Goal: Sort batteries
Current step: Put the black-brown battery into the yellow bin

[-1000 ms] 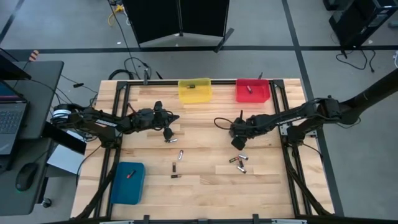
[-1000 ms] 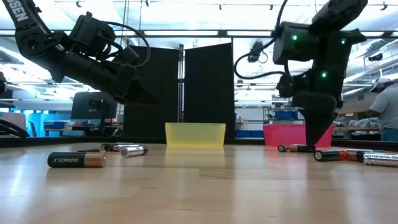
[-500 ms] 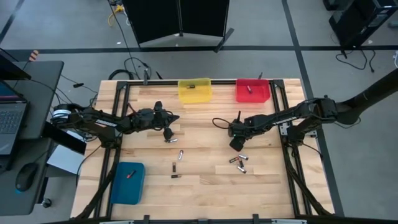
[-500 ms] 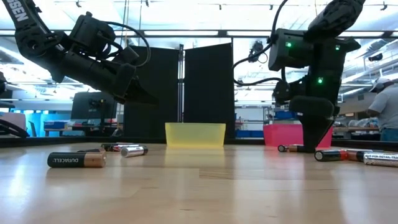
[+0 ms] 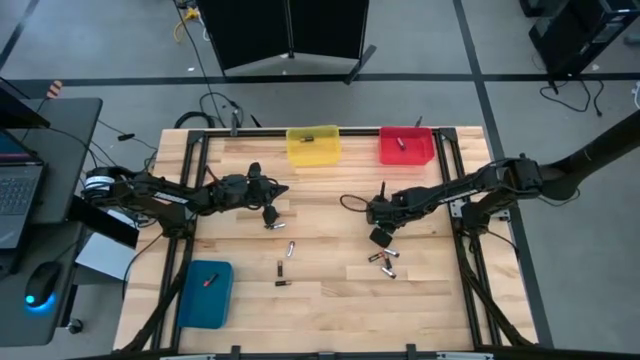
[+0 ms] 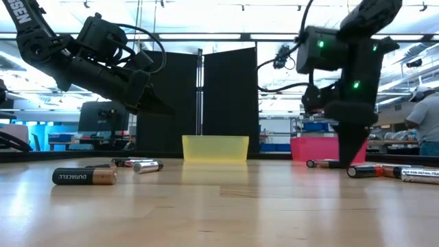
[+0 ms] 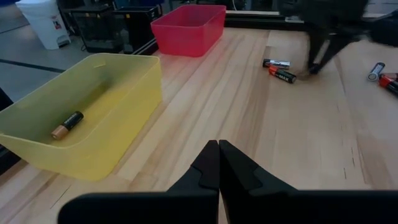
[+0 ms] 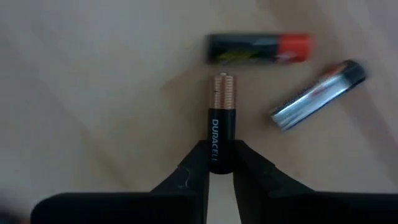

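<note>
Several small batteries lie loose on the wooden table point(image 5: 330, 300). Three lie close together at the right: a black-and-copper battery point(image 8: 222, 118), a black-and-orange one point(image 8: 258, 48) and a silvery one point(image 8: 317, 94). My right gripper point(image 5: 380, 237) points down over that group, shut on the black-and-copper one. Above the table's left half my left gripper point(image 5: 268, 215) hangs shut with nothing in it point(image 7: 219, 155). One battery point(image 7: 67, 124) lies in the yellow bin point(image 5: 313, 145). My right gripper pinches the black end point(image 8: 222, 149) of the black-and-copper battery between its two fingers point(image 8: 193, 165), one on each side. The fingers come from above, pointing steeply down, and lie across the battery. The battery lies flat on the wood, copper end point(image 8: 224, 92) away from the fingers.
A red bin point(image 5: 406, 146) stands at the far right and a blue bin point(image 5: 207, 293) at the near left. More batteries lie mid-table point(image 5: 291, 247), point(image 5: 280, 267), point(image 5: 282, 284) and under my left gripper point(image 5: 275, 226). A person point(image 6: 429, 127) shows beyond the table's right.
My right gripper has tipped a little toward the table's near edge and sunk onto the battery group. Its fingers have drawn together on the black-and-copper battery.
</note>
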